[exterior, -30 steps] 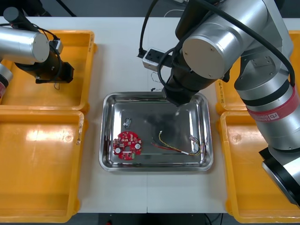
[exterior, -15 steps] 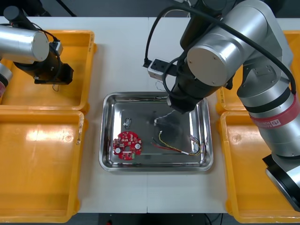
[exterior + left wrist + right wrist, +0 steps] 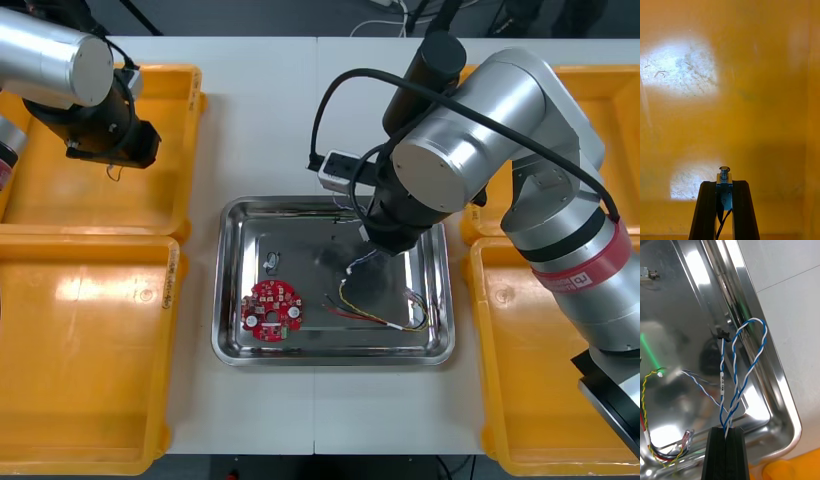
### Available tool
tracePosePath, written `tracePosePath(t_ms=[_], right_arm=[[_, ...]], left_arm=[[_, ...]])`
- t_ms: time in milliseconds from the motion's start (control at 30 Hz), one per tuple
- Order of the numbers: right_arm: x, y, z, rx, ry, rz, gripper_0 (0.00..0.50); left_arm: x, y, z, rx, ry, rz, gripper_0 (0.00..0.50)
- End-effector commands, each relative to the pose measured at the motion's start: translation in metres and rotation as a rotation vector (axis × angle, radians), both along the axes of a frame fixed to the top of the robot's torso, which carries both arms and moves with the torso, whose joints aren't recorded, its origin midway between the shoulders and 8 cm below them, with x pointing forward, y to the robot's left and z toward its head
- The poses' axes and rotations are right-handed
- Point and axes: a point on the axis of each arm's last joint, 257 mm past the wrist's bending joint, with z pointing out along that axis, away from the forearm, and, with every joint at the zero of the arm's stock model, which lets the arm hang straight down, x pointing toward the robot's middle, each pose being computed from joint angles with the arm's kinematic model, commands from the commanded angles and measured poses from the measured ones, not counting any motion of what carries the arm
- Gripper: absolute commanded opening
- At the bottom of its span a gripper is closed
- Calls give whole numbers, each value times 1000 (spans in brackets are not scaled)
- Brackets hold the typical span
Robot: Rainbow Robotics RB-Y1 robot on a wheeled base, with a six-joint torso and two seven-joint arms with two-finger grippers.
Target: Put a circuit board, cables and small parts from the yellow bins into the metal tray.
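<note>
The bins [image 3: 90, 340] are plain yellow on a pale off-white table [image 3: 260, 130]. The metal tray [image 3: 330, 357] is bare, mirror-shiny silver, and the round circuit board [image 3: 272, 311] is bright red with little white and silver specks. There's a red and yellow cable [image 3: 375, 315] and a twisted blue and white cable [image 3: 730, 414] with a tiny white label and a black end piece. The left gripper [image 3: 724, 183] and right gripper [image 3: 727, 429] are both black-fingered, the small metal part [image 3: 724, 173] is silvery, and the right arm [image 3: 560, 130] is silver-grey with a red band.
</note>
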Motion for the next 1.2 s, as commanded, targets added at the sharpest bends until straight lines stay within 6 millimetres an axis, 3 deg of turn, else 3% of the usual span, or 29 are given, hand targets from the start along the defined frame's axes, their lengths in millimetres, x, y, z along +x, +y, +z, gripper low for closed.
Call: tracePosePath(t_ms=[33, 267, 600, 800, 1100, 1167, 1200], right_arm=[[12, -9, -8, -53, -26, 60, 0], [27, -20, -19, -84, -34, 66, 0], [40, -39, -31, -98, -61, 69, 0], [42, -53, -39, -121, -73, 93, 0], [36, -50, -48, -120, -53, 106, 1], [34, -49, -51, -125, -48, 110, 40], [33, -47, -51, -121, -48, 110, 135]], left_arm=[[7, -19, 51, 58, -68, -105, 0], [-9, -36, 65, 52, -57, -106, 0], [-31, -94, 76, -6, -75, -105, 0], [-41, -122, 68, -24, -86, -106, 0], [-60, -160, 43, -24, -69, -119, 0], [-64, -169, 36, -34, -62, -120, 0], [-66, -174, 31, -44, -56, -119, 0]])
